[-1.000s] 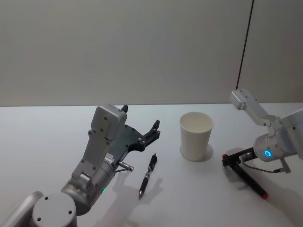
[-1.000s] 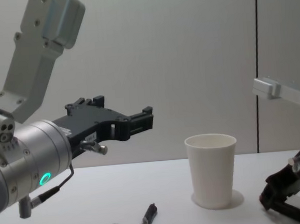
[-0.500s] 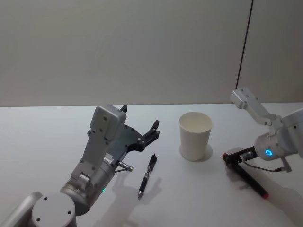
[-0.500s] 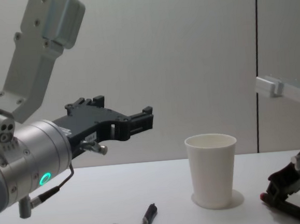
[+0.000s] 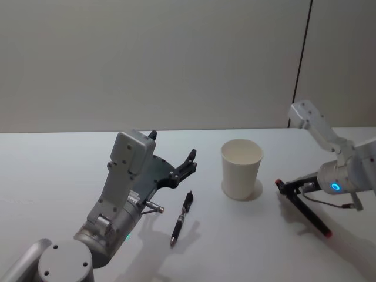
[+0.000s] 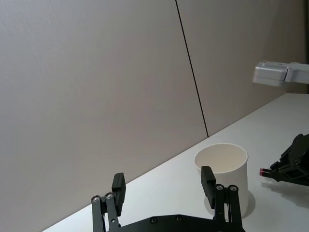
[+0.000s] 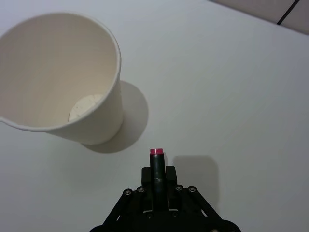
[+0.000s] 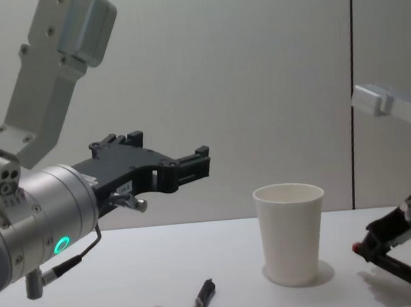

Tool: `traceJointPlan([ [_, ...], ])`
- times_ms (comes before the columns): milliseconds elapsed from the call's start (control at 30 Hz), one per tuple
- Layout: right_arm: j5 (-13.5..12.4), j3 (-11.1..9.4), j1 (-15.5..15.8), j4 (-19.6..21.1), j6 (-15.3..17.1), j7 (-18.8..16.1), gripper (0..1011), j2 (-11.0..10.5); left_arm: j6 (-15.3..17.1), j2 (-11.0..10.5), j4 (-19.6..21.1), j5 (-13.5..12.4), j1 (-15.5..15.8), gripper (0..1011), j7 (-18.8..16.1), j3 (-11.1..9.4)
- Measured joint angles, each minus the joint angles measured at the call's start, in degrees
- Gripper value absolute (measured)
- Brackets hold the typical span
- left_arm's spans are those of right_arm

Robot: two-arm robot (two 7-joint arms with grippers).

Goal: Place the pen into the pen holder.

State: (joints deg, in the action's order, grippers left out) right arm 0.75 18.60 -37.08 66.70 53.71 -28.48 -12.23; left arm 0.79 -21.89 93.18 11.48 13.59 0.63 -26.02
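Head view: right gripper [image 5: 288, 187] right of pen holder [image 5: 241, 169], jaws clamped on dark pen [image 5: 306, 212] near its red-tipped end; pen slants down away from holder, far end at tabletop [image 5: 59, 176], contact unclear; holder upright, empty, near pen, not touching; left gripper [image 5: 174, 147] left of holder, above tabletop, jaws spread wide, nothing held; second pen [image 5: 181, 218] lying flat left of holder. Risks: end-held pen may pivot in jaws; low swing could clip rim, tip light holder; tilted pen may miss opening.
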Motion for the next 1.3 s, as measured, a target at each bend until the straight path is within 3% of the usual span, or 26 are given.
traceJointPlan([
  [567, -3.14, -1.1, 5.13, 8.65, -9.29, 5.7, 165, -1.61, 0.0, 0.0, 0.0, 0.0, 0.0, 1000, 0.0, 0.0],
  [967, -5.49, -1.3, 9.49, 14.78, -19.01, 11.44, 165, -2.32, 0.0, 0.0, 0.0, 0.0, 0.0, 1000, 0.0, 0.0],
  [1300, -5.96, -1.02, 12.18, 17.96, -26.73, 15.52, 165, -2.5, 0.0, 0.0, 0.0, 0.0, 0.0, 1000, 0.0, 0.0],
])
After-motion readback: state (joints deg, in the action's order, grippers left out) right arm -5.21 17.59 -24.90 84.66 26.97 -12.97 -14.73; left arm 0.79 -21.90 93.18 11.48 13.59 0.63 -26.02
